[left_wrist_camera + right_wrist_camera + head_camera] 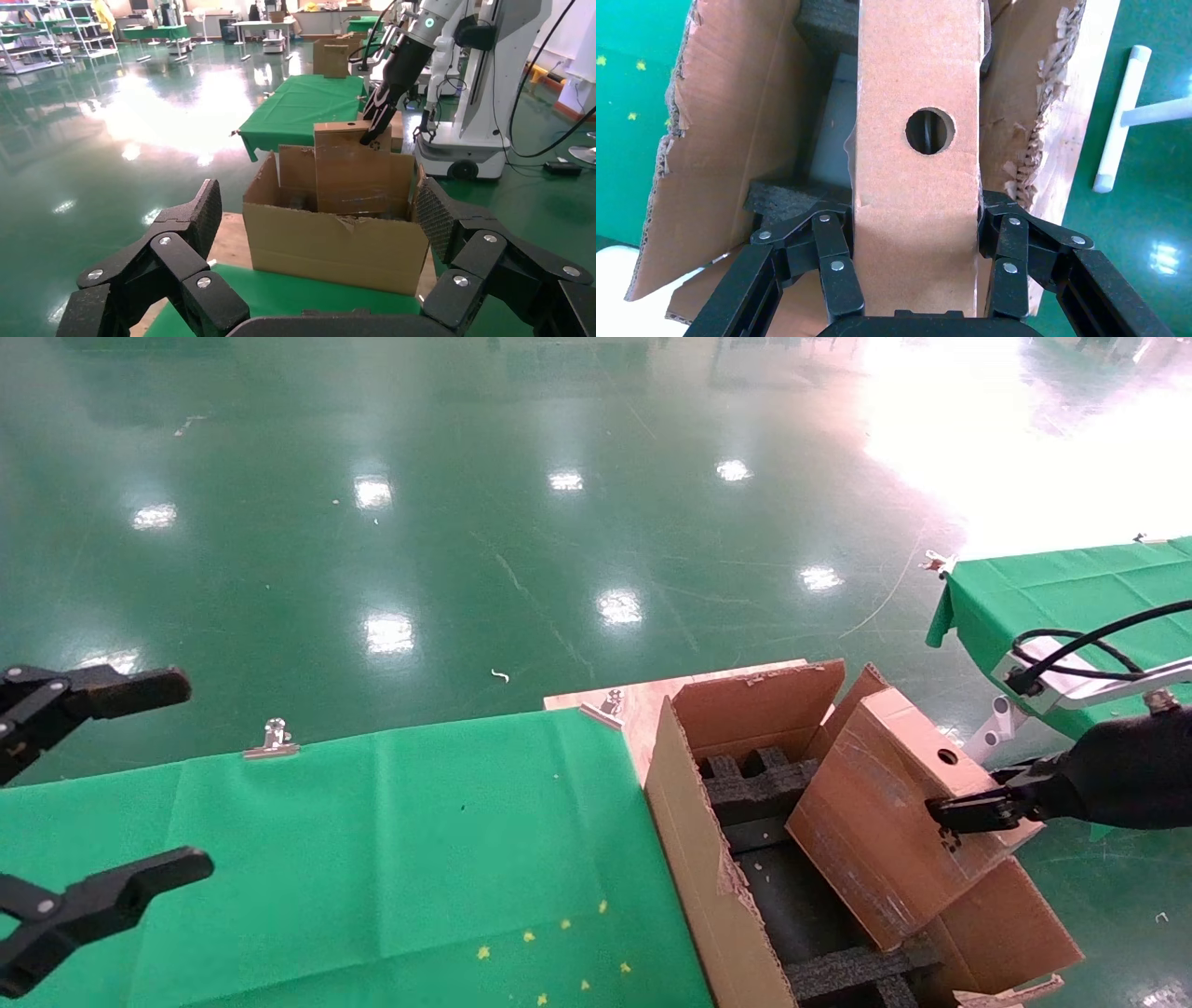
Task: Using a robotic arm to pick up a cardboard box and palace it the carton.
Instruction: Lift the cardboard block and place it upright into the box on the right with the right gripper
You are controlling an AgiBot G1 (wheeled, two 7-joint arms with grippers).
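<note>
The small brown cardboard box [885, 812] hangs tilted over the open carton [689, 859], its lower end down among the black foam inserts [745, 794]. My right gripper [959, 812] is shut on the box's upper end, reaching in from the right. In the right wrist view the box [916, 105] shows its round hole [930, 130], and the right gripper [916, 210] presses a finger on each side. The left wrist view shows the box [351, 168] standing in the carton [330, 246] under the robotic arm [393, 77]. My left gripper [186, 775] hovers open at the far left, holding nothing.
The carton stands on a wooden board [643, 710] beside the green-clothed table [372, 840], whose cloth is held by metal clips [273, 738]. A second green table [1052, 579] stands at the right, behind the white frame and black cable of my right arm. Glossy green floor lies beyond.
</note>
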